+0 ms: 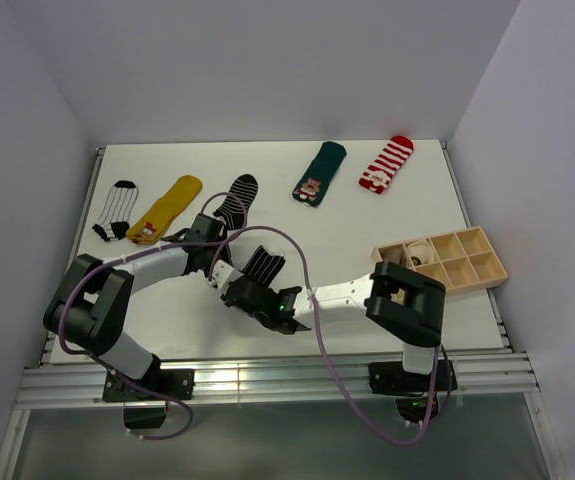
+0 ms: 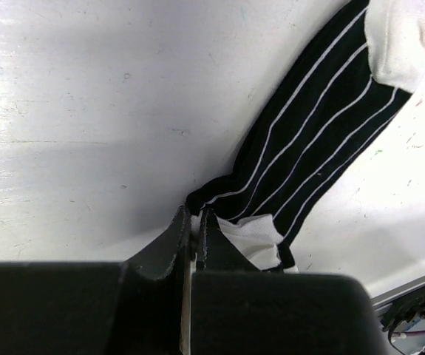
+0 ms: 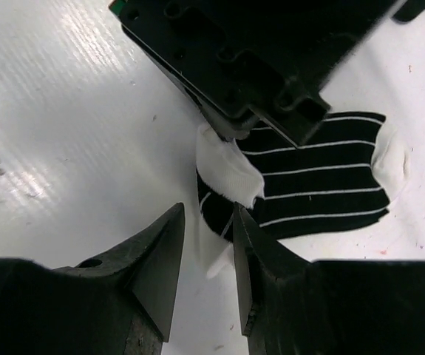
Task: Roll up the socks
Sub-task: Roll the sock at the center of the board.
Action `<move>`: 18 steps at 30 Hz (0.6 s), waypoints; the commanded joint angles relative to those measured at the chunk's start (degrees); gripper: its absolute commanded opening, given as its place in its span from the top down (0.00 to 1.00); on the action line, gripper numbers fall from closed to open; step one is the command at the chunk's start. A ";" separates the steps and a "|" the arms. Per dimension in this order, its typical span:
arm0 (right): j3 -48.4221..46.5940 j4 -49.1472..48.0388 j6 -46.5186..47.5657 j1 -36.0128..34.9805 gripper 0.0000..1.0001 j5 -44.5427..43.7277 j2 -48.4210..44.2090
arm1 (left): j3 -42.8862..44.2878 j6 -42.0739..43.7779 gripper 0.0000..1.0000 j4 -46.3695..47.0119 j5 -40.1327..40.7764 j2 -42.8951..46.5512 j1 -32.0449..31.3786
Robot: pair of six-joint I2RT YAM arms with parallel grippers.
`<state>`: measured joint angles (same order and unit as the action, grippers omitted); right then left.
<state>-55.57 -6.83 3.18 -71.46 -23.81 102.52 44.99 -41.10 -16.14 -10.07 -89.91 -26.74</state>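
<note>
A black sock with thin white lines [image 1: 265, 264] lies flat on the white table, white patches at both ends. My left gripper [image 1: 235, 285] is shut on its near white end [image 2: 253, 244]; the black striped length runs away up and right in the left wrist view [image 2: 315, 133]. My right gripper [image 1: 257, 296] is open, its jaws [image 3: 208, 229] standing just at the same end of the sock [image 3: 323, 185], whose corner lies between the fingertips. The left gripper's body [image 3: 249, 66] shows right above it. Other socks lie along the back: white-black striped [image 1: 117, 210], yellow [image 1: 167, 207], black-striped [image 1: 235, 198], dark green [image 1: 319, 172], red-white [image 1: 386, 164].
A wooden compartment tray [image 1: 467, 262] stands at the right edge, with rolled things in the far-left cells [image 1: 419, 254]. Cables loop over both arms near the table's front. Grey walls close in the table on three sides.
</note>
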 commanded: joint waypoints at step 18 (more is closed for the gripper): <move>-4.02 3.48 -0.01 0.79 0.89 -3.88 10.60 | 2.38 4.19 1.00 -4.43 -2.15 -0.53 1.60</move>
<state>-60.20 -6.81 5.85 -71.64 -29.82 111.39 46.41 -38.96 -18.81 -11.33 -90.65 -25.89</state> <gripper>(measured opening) 0.184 0.037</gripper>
